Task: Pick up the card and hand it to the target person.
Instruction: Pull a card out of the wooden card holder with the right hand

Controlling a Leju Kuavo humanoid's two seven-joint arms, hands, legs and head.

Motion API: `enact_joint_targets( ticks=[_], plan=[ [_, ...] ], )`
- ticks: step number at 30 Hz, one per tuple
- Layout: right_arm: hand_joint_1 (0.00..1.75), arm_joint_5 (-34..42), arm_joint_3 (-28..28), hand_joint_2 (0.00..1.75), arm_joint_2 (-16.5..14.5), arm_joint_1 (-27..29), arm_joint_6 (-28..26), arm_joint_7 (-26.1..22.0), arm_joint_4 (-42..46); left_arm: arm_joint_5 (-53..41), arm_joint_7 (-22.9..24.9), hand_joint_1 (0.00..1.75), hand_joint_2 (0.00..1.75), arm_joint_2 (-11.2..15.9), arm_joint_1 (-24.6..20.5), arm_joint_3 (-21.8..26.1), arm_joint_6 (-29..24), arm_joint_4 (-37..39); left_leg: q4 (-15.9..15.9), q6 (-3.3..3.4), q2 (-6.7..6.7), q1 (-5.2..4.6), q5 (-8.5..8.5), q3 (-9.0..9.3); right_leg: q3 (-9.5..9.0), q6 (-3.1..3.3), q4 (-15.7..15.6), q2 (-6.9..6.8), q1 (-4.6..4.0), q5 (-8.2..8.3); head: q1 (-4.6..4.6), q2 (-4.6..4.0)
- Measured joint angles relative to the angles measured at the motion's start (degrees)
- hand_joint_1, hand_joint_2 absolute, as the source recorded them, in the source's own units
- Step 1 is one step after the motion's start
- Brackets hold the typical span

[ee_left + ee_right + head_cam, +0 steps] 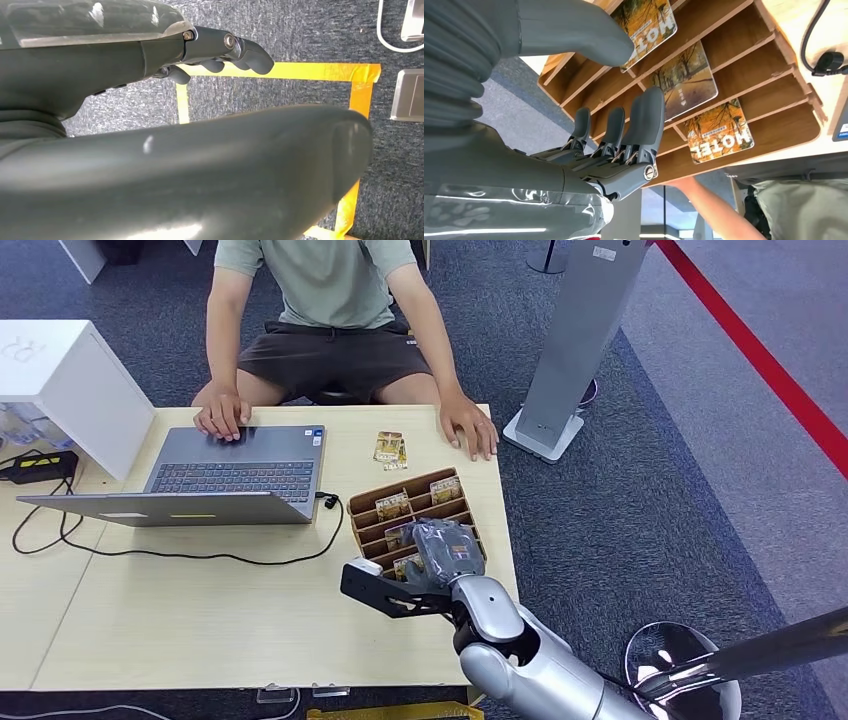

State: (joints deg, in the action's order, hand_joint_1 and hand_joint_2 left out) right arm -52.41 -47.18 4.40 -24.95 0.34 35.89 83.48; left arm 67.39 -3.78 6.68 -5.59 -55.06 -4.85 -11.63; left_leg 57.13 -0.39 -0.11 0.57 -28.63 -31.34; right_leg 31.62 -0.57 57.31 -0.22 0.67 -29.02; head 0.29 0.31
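Over the wooden card rack (415, 512), at roughly 5 o'clock on the desk (200, 600), the right hand (440, 550) was seen hovering with fingers (644, 120) half curled, nothing grasped. Motel cards (719, 132) were seated upright in the slanted slots; one card (646, 20) sat just beside the thumb (574, 30), not pinched. Two loose cards (390, 448) were lying at 12 o'clock from the rack, near the person's hand (470, 430).

Risks judged from this pose:
- Slots looked narrow, so two cards could be dragged out together, or a card edge missed and pushed deeper.
- Rack looked light and unfixed; a sideways finger load could slide or tip it.
- A thin glossy card could slip from a shallow pinch during the reach towards 12 o'clock.
- Charger cable (200, 555) at 9 o'clock of the rack could be snagged.

Left hand (220, 50) was hanging over carpet, fingers curled, nothing held.
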Motion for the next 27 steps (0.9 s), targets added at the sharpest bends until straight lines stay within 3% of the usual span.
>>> enact_joint_targets(
  ticks=[17,27],
  plan=[
    [0.85,0.02,-0.54,1.75,-1.49,-0.01,0.21,0.01,-2.04,0.20,0.59,0.00,0.00,-0.03,0.00,0.00,-0.11,0.00,0.00,0.00,0.00,0.00,0.00,0.00,0.00,0.00,0.00,0.00,0.00,0.00,0.01,0.00],
    [0.91,0.18,-0.64,1.75,-1.65,0.02,0.21,0.00,-3.04,0.20,0.59,0.00,0.00,-0.03,0.01,0.00,-0.11,0.00,0.00,0.00,0.00,0.00,0.00,0.01,-0.01,0.00,0.00,0.00,0.00,0.00,0.03,0.00]
  ],
)
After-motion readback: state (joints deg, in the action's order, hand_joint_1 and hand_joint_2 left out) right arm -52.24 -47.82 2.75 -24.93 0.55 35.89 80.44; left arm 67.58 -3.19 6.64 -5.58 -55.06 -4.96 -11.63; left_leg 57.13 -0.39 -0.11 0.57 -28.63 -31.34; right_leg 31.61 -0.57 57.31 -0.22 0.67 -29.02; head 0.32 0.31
